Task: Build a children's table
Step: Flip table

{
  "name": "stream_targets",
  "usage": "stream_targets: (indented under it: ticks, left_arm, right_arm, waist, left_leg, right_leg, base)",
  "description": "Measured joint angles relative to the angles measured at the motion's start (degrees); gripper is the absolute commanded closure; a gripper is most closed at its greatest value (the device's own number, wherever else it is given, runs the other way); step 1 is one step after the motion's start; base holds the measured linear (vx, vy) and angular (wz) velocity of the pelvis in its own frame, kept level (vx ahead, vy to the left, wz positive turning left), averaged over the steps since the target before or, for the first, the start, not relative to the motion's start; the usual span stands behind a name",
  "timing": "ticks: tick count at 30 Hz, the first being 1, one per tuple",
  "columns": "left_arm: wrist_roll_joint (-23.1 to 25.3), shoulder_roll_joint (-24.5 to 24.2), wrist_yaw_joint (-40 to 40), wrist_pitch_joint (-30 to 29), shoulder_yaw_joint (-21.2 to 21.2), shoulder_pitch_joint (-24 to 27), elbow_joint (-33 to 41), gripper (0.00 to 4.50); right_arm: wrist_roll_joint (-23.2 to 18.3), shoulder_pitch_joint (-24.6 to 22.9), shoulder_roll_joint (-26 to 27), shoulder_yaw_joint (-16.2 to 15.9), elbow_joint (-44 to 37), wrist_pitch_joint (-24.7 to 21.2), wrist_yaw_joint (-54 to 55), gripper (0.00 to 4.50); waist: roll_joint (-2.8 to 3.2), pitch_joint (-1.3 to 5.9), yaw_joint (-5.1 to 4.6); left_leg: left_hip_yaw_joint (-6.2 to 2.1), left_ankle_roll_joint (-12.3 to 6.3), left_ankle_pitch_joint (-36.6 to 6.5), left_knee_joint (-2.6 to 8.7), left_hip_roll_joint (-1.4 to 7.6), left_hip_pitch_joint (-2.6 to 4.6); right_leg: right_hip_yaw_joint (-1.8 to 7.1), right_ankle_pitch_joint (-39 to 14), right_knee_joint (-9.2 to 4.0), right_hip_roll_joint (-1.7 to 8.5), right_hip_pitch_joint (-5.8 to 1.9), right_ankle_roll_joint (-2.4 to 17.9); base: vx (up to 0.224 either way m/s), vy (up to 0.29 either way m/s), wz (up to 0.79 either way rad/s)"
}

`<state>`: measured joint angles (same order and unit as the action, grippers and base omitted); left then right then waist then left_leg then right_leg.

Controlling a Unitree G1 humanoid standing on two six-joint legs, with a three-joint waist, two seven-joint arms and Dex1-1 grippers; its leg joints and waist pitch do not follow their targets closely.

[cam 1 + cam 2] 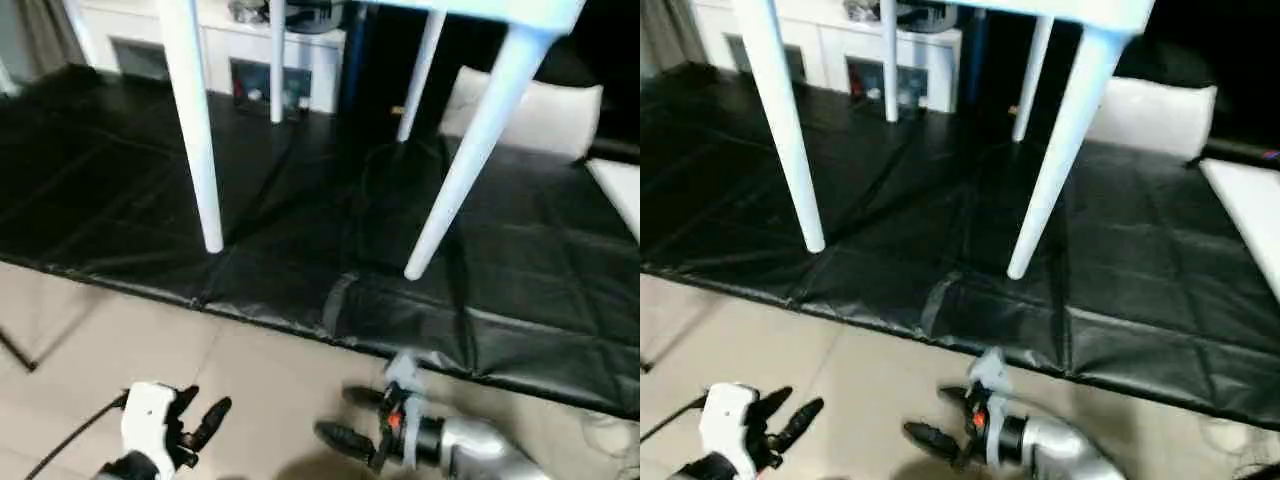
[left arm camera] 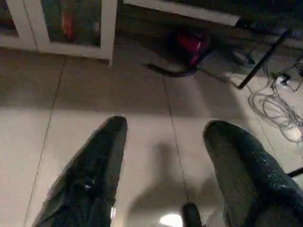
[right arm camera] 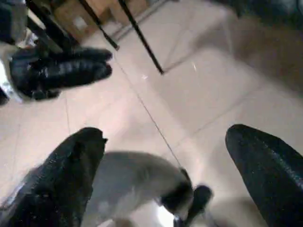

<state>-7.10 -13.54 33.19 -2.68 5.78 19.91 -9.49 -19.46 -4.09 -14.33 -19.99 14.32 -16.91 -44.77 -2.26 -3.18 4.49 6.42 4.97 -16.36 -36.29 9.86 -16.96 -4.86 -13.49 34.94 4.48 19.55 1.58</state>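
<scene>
With the children's table (image 1: 470, 150) standing on four legs ahead, both the left gripper (image 1: 200, 415) and right gripper (image 1: 352, 415), empty and spread, should retreat without nudging it.

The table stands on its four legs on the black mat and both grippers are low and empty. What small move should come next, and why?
Probably none on the table: all four legs appear seated, feet on the black mat. The left gripper and right gripper hang open and empty over the tiled floor, apart from it. I would just keep them clear.
</scene>
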Motion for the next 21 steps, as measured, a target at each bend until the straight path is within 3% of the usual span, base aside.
stream_targets:
  ticks: [3, 4, 7, 9, 11, 12, 13, 14, 15, 16, 17, 18, 19, 21]
  left_arm:
    - [3.31, -0.02, -4.29, 0.3, -0.73, -7.5, -14.99, 1.57]
    - [3.65, 0.53, -6.32, 0.74, -0.59, -9.37, -19.39, 1.57]
    - [3.92, 1.95, -10.81, 1.34, 0.07, -11.94, -28.17, 1.57]
    - [3.39, 3.19, -13.98, 1.16, 1.52, -14.31, -32.94, 1.57]
    - [3.26, 3.89, -16.34, 1.1, 2.52, -16.31, -36.63, 1.57]
    - [3.18, 3.91, -16.83, 1.1, 2.92, -16.57, -37.99, 1.57]
    - [2.79, 3.82, -17.23, 1.36, 3.58, -16.97, -40.42, 1.57]
    - [2.44, 3.85, -17.34, 1.49, 3.98, -18.52, -42.39, 1.57]
    - [2.42, 3.9, -17.63, 2.17, 3.98, -20.05, -43.59, 1.57]
    - [2.46, 4.26, -18.08, 3.67, 3.81, -20.88, -44.63, 1.57]
    - [2.48, 4.78, -18.61, 4.48, 3.8, -21.1, -45.98, 1.57]
    - [2.45, 5.31, -19.02, 4.94, 3.83, -21.17, -48.49, 1.57]
    - [2.41, 5.55, -19.36, 5.35, 3.97, -20.97, -50.38, 1.57]
    - [2.32, 5.22, -20.53, 6.65, 5.04, -21.62, -53.36, 1.57]
  right_arm:
    - [3.29, 4.73, 3.47, 0.46, 11.94, 1.44, 5.03, 0.0]
    - [3.95, 5.22, 4.38, 0.96, 15.72, 2.11, 6.39, 0.0]
    - [5.5, 6.3, 5.51, 1.65, 23.68, 4.3, 9.57, 0.0]
    - [5.86, 6.49, 6.53, 2.56, 29.09, 5.93, 12.06, 0.0]
    - [6.43, 7.09, 7.41, 3.51, 34.57, 6.48, 14.42, 0.0]
    - [6.74, 7.43, 7.75, 3.91, 36.58, 6.55, 15.28, 0.0]
    - [6.96, 8.26, 8.81, 4.43, 39.38, 7.23, 16.75, 0.0]
    - [7.09, 8.36, 9.51, 5.16, 41.17, 8.17, 17.88, 0.0]
    - [7.42, 8.28, 9.95, 5.82, 43.69, 8.49, 19.12, 0.0]
    - [7.76, 8.95, 10.62, 6.4, 45.99, 8.62, 20.59, 0.0]
    - [7.83, 10.56, 10.74, 7.11, 46.74, 8.88, 21.4, 0.0]
    - [7.82, 11.16, 10.83, 7.78, 46.83, 9.53, 22.06, 0.0]
    - [7.82, 11.29, 11.15, 8.29, 46.9, 10.1, 22.49, 0.0]
    - [7.9, 12.27, 12.15, 8.34, 48.24, 11.03, 22.54, 0.0]
  waist:
    - [-0.26, 0.1, -1.34]
    - [-0.26, 0.11, -1.54]
    - [-0.51, 0.12, -1.77]
    - [-0.55, 0.11, -2.41]
    - [-0.01, 0.01, -3.02]
    - [0.02, 0.04, -3.97]
    - [0.32, -0.01, -5.19]
    - [0.1, -0.06, -5.71]
    - [-0.44, 0.18, -4.9]
    - [-1.71, 1.13, -4.15]
    - [-1.75, 1.55, -3.26]
    - [-0.92, 1.97, -2.85]
    - [-0.21, 2.4, -2.73]
    - [-0.02, 2.51, -2.56]
  left_leg:
    - [0.13, -0.19, 0.36, -0.03, 0.01, 0.23]
    - [0.12, -0.2, 0.36, 0.1, 0.02, 0.19]
    - [3.07, -0.39, 0.25, 0.6, 0.48, 2.06]
    - [5.1, -1.2, -0.21, 0.42, 0.44, 2.98]
    - [6.04, -1.98, -0.67, -0.19, 0.25, 3.58]
    - [6.76, -2.3, -0.88, -0.26, 0.2, 3.98]
    - [7.72, -2.78, -1.22, -0.06, 0.19, 3.75]
    - [7.53, -2.96, -1.29, -0.09, -0.23, 3.38]
    - [7.52, -3.08, -1.35, -0.23, -0.38, 2.9]
    - [7.87, -3.06, -1.36, -0.07, -1.38, 2.19]
    - [7.12, -3.04, -1.34, -0.02, -1.88, 1.21]
    - [5.9, -3.06, -1.34, -0.08, -2.24, -0.01]
    - [4.97, -2.78, -1.0, -0.2, -2.07, -0.68]
    - [3.91, -2.76, -0.69, -0.41, -1.11, -1.2]
  right_leg:
    - [-0.14, 0.3, -0.41, 0.09, 0.22, -0.36]
    - [-0.72, 0.28, -0.8, 0.42, 0.05, -0.4]
    - [0.86, 0.14, -1.0, 0.38, 0.83, -0.65]
    - [1.44, 0.14, -0.91, 0.98, 1.45, -0.65]
    - [2.02, 0.13, -1.15, 1.02, 1.8, -0.66]
    - [1.98, 0.09, -1.28, 1.19, 1.91, -0.66]
    - [0.46, -0.55, -1.03, 2.07, 1.94, -0.33]
    - [-1.28, -1.94, 2.82, 3.47, 2.02, 0.0]
    - [-2.03, -2.35, 6.31, 3.94, 1.49, 0.2]
    - [-0.71, -3.81, 4.61, 3.77, -0.4, -0.34]
    - [-0.01, -3.25, 3.69, 3.83, 0.03, -3.26]
    - [-0.12, -2.54, 3.0, 3.46, 0.57, -2.8]
    - [-0.5, -2.27, 2.32, 2.76, 0.72, -2.48]
    - [-0.21, -1.68, 2.96, 1.17, 1.86, 1.5]
  base:
    - [-0.055, 0.025, -0.03]
    - [-0.002, 0.038, -0.19]
    - [0.006, 0.065, -0.47]
    - [0.006, 0.107, -0.7]
    - [0.003, 0.149, -0.7]
    - [-0.007, 0.149, -0.78]
    - [-0.037, 0.132, -0.54]
    - [-0.037, 0.132, -0.54]
    - [0.0, 0.083, -0.02]
    - [0.091, 0.021, -0.06]
    - [0.091, 0.021, -0.06]
    - [0.057, 0.012, -0.26]
    - [0.083, 0.008, 0.06]
    - [0.103, -0.016, 0.15]
